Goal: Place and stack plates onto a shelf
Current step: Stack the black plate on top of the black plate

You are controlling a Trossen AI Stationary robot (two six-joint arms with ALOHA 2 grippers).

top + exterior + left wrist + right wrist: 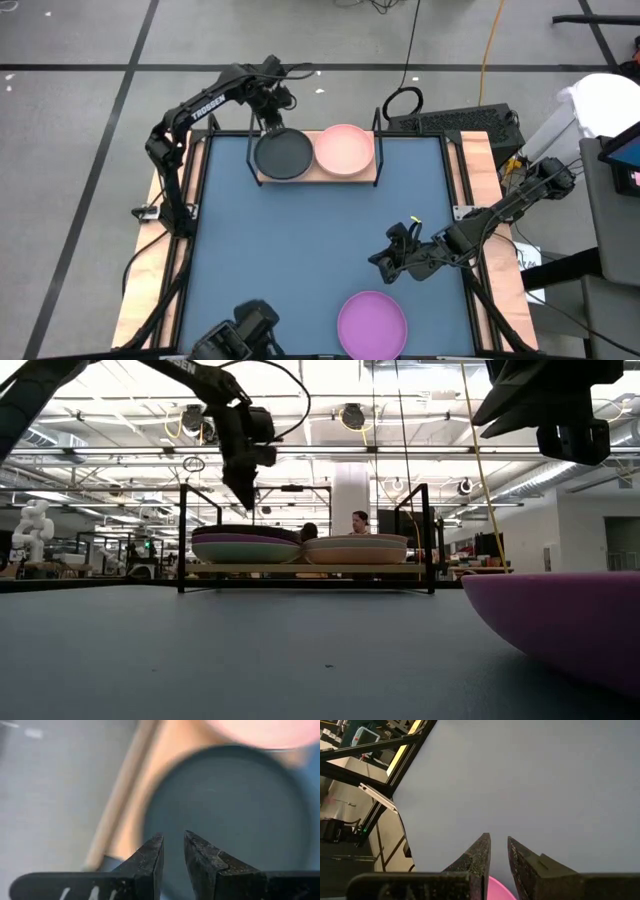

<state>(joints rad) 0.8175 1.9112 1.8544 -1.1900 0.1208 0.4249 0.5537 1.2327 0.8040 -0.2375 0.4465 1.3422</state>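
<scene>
Here the shelf stands at the far edge of the worktop, carrying two stacks side by side: a dark grey plate tops the left one, with purple and mint plates showing beneath it in the low view, and a pink plate tops the right. The left gripper hovers just over the grey plate's far rim, its fingers nearly closed with only a narrow slit between them and nothing held. A purple plate waits alone at the near edge; the right gripper hangs above the mat near it, fingers almost together and empty. I judge the purple plate comes next: spread those fingers first, take its rim squarely, and lift clear of the wire posts.
</scene>
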